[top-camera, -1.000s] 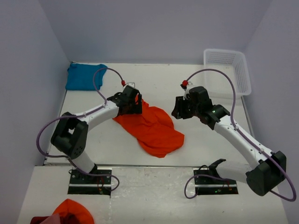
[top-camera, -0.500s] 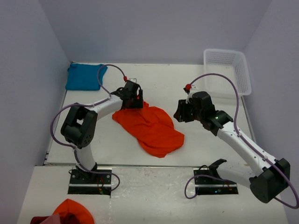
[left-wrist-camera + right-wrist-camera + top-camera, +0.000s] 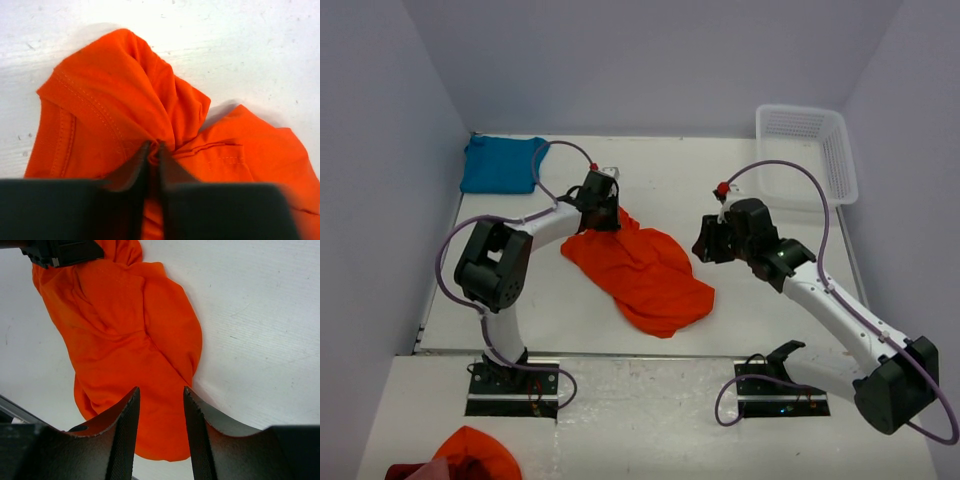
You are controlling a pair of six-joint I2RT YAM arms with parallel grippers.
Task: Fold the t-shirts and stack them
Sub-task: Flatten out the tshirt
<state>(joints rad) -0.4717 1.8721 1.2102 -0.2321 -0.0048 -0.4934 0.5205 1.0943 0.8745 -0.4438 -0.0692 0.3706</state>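
Observation:
A crumpled orange t-shirt (image 3: pixel 645 268) lies in the middle of the table. My left gripper (image 3: pixel 603 212) is at its far left corner, shut on a pinch of the orange fabric (image 3: pixel 155 146) near a stitched hem. The teal-blue t-shirt (image 3: pixel 500 165) lies folded at the far left corner of the table. My right gripper (image 3: pixel 708 243) hovers open just right of the orange shirt, apart from it. In the right wrist view the orange shirt (image 3: pixel 130 340) shows beyond the open gripper (image 3: pixel 160 392), with nothing between the fingers.
A white plastic basket (image 3: pixel 807 150) stands at the far right corner. Another orange cloth (image 3: pixel 475 452) lies on the near shelf, bottom left, in front of the arm bases. Walls close in the table on the left, far and right sides.
My left gripper moved a little farther onto the shirt's far corner and closed on the fabric. The right gripper shifted slightly down and right and stays open.

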